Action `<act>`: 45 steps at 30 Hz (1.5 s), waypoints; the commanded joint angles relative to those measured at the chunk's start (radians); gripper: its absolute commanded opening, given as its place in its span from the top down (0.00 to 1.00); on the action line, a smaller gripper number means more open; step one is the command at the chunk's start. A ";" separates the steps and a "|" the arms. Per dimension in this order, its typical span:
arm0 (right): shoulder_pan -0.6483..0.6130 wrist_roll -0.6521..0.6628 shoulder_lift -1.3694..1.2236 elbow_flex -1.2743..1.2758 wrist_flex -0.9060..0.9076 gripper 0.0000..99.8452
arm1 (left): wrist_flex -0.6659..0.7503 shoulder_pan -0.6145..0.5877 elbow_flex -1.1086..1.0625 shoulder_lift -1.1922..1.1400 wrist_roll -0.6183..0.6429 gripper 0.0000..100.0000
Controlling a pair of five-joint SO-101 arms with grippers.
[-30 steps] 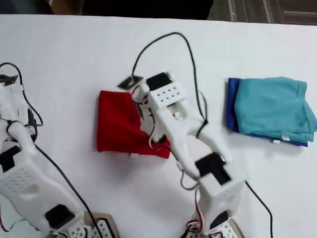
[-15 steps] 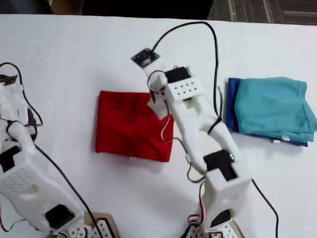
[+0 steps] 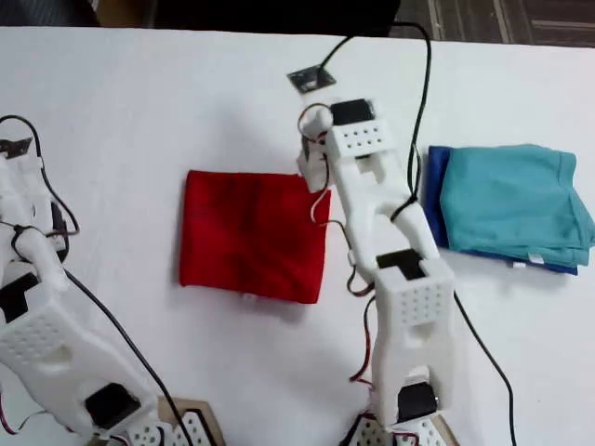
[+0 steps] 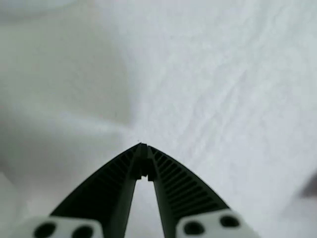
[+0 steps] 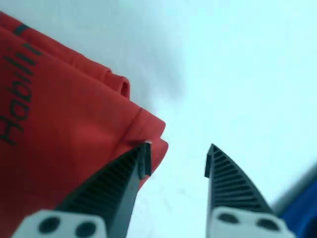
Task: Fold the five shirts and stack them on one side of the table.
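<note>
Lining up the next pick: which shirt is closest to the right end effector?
The red shirt, lying folded on its own; the open right end effector sits at its corner. The teal shirt and blue shirt lie stacked together, farther off.

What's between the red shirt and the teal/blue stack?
High view: the right arm and its black cable stand over the table between red shirt and stack. The right gripper, open, is by the shirt's corner.
</note>
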State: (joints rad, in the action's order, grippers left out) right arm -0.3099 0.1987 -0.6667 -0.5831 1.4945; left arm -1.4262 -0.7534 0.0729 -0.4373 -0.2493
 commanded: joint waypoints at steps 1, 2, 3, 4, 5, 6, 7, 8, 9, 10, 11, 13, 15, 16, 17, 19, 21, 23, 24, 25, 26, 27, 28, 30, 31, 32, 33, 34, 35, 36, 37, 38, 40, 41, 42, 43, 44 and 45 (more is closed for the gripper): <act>0.002 -0.009 -0.027 -0.058 0.013 0.83 | 0.009 0.009 0.033 0.061 0.006 0.97; -0.001 -0.012 -0.039 -0.058 0.013 0.83 | 0.009 0.009 0.033 0.061 0.006 0.97; -0.008 -0.014 -0.050 -0.058 0.015 0.83 | 0.011 0.009 0.033 0.061 0.006 0.97; -0.015 -0.014 -0.058 -0.058 0.019 0.83 | 0.011 0.009 0.033 0.061 0.006 0.97; -0.019 -0.014 -0.064 -0.064 0.030 0.83 | 0.011 0.009 0.033 0.061 0.006 0.97; -0.027 -0.014 -0.065 -0.066 0.039 0.83 | 0.011 0.009 0.033 0.061 0.006 0.97; -0.033 -0.011 -0.065 -0.066 0.042 0.83 | 0.011 0.009 0.033 0.061 0.006 0.97; -0.036 -0.011 -0.064 -0.066 0.047 0.83 | 0.011 0.009 0.033 0.061 0.006 0.97; -0.038 -0.009 -0.064 -0.066 0.053 0.83 | 0.011 0.009 0.033 0.061 0.006 0.97; -0.038 -0.009 -0.064 -0.066 0.054 0.83 | 0.011 0.009 0.033 0.061 0.006 0.97; -0.038 -0.009 -0.064 -0.066 0.054 0.83 | 0.011 0.009 0.033 0.061 0.006 0.97; -0.035 -0.009 -0.064 -0.066 0.056 0.83 | 0.015 0.009 0.033 0.061 0.006 0.97; -0.035 -0.009 -0.056 -0.075 0.084 0.83 | 0.026 0.009 0.030 0.061 0.006 0.97; -0.035 -0.009 -0.045 -0.094 0.110 0.83 | 0.026 0.009 0.030 0.060 0.006 0.97; -0.036 -0.012 -0.033 -0.109 0.133 0.83 | 0.026 0.009 0.031 0.060 0.006 0.97; -0.038 -0.014 -0.010 -0.138 0.162 0.83 | 0.026 0.009 0.031 0.060 0.008 0.97; -0.042 -0.014 0.008 -0.152 0.173 0.83 | 0.032 0.017 0.031 0.060 0.009 0.97; -0.045 -0.011 0.013 -0.149 0.173 0.83 | 0.032 0.025 0.031 0.060 0.009 0.97; -0.047 -0.011 0.010 -0.149 0.173 0.83 | 0.031 0.028 0.031 0.060 0.009 0.97; -0.047 -0.011 0.002 -0.149 0.173 0.83 | 0.031 0.031 0.031 0.060 0.009 0.97; -0.047 -0.011 -0.008 -0.150 0.168 0.83 | 0.031 0.031 0.031 0.060 0.011 0.97; -0.047 -0.011 -0.021 -0.153 0.166 0.83 | 0.031 0.031 0.031 0.060 0.011 0.97; -0.047 -0.009 -0.038 -0.155 0.159 0.83 | 0.031 0.031 0.031 0.060 0.009 0.97; -0.045 -0.009 -0.073 -0.160 0.136 0.83 | 0.031 0.031 0.031 0.060 0.009 0.97; -0.042 -0.008 -0.093 -0.160 0.117 0.83 | 0.031 0.029 0.030 0.060 0.009 0.97; -0.041 -0.008 -0.108 -0.160 0.102 0.83 | 0.031 0.029 0.030 0.060 0.008 0.97; -0.041 -0.008 -0.124 -0.160 0.091 0.83 | 0.031 0.029 0.028 0.060 0.008 0.97; -0.041 -0.008 -0.136 -0.160 0.082 0.83 | 0.031 0.029 0.028 0.060 0.008 0.97; -0.044 -0.008 -0.145 -0.160 0.076 0.83 | 0.031 0.029 0.027 0.060 0.008 0.97; -0.047 -0.008 -0.151 -0.160 0.073 0.83 | 0.031 0.029 0.027 0.060 0.008 0.97; -0.047 -0.008 -0.156 -0.160 0.071 0.83 | 0.031 0.029 0.027 0.060 0.008 0.97; -0.048 -0.008 -0.157 -0.160 0.071 0.83 | 0.031 0.029 0.027 0.060 0.008 0.97; -0.047 -0.008 -0.157 -0.160 0.071 0.83 | 0.031 0.029 0.031 0.060 0.008 0.97; -0.045 -0.008 -0.157 -0.160 0.071 0.84 | 0.031 0.029 0.031 0.060 0.008 0.97; -0.044 -0.008 -0.160 -0.160 0.071 0.86 | 0.031 0.029 0.031 0.060 0.008 0.97; -0.044 -0.008 -0.163 -0.160 0.071 0.89 | 0.031 0.029 0.031 0.060 0.008 0.97; -0.042 -0.008 -0.166 -0.160 0.071 0.93 | 0.031 0.029 0.031 0.060 0.008 0.97; -0.042 -0.008 -0.168 -0.160 0.070 0.98 | 0.031 0.029 0.031 0.060 0.008 0.97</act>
State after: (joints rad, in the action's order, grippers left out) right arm -0.3498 0.1895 -0.8401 -0.7104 1.5758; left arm -1.4016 -0.7273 0.0729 -0.4373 -0.2493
